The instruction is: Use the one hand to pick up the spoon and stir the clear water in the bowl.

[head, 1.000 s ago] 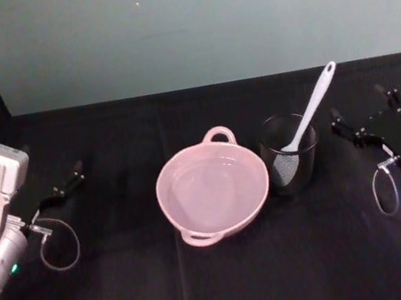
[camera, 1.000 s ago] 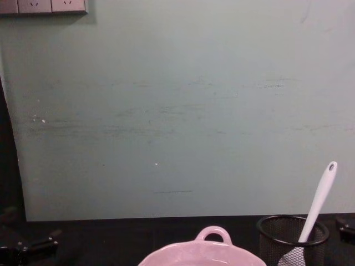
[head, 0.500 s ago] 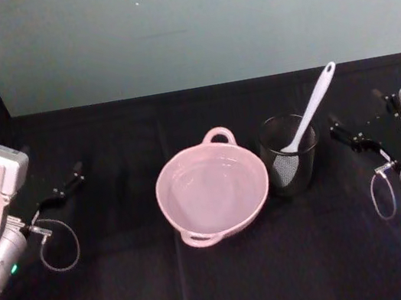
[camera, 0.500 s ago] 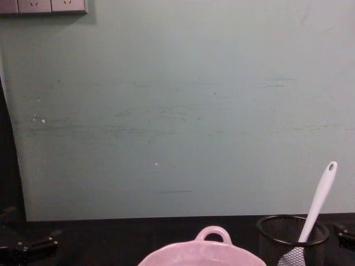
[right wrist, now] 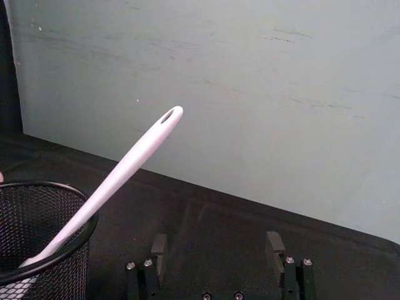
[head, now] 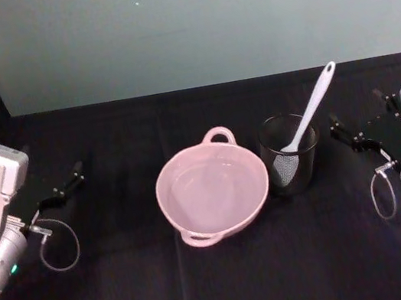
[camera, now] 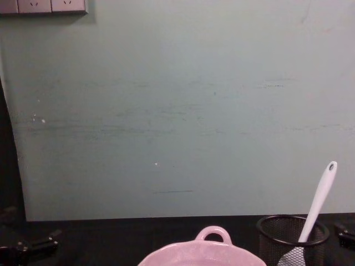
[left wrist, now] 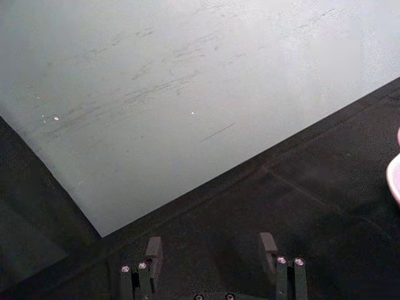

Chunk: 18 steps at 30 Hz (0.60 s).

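- Spoon, long slim white plastic with a paddle head [head: 308, 118], is stood tilted in the black wire-mesh cylindrical cup [head: 292, 164], just right of the wide pale pink ceramic bowl [head: 213, 191]
- Clear water is held in the bowl
- Everything is set on a black cloth-covered table [head: 224, 285] before a pale green wall [camera: 177, 111]
- Right gripper [head: 362, 129] is held right of the cup, fingers spread apart, nothing gripped
- Left gripper [head: 62, 188] is parked at the table's left side, fingers apart and empty

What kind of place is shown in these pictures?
Probably a lab or robot test bench rather than a real kitchen: a table draped in black cloth, a plain pale green backdrop wall, and only a pink bowl and a mesh cup holding a spoon.
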Motion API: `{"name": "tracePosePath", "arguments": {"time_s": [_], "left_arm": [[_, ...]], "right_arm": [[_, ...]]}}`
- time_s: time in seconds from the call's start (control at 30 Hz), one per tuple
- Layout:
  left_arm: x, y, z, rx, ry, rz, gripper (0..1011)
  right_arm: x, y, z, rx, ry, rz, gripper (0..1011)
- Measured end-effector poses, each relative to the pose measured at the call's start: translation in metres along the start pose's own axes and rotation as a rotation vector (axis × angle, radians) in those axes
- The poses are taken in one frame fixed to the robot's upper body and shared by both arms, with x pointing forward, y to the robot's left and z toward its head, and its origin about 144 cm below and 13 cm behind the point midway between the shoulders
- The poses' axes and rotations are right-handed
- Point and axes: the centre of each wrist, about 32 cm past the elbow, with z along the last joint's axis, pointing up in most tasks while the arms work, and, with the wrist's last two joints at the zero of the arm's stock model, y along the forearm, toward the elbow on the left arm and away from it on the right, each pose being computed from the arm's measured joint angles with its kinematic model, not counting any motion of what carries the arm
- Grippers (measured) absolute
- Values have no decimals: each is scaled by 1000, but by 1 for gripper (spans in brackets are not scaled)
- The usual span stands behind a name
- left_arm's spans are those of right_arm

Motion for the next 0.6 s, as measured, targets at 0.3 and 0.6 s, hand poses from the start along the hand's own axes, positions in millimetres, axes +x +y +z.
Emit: {"name": "tracePosePath", "arguments": {"time_s": [0.3, 0.6], "left_arm": [[0, 0, 0, 0, 0, 0, 1011], [0, 0, 0, 0, 0, 0, 1011]], "right_arm": [[0, 0, 0, -1, 1, 0, 1002], [0, 0, 0, -1, 2, 1, 1002]]}}
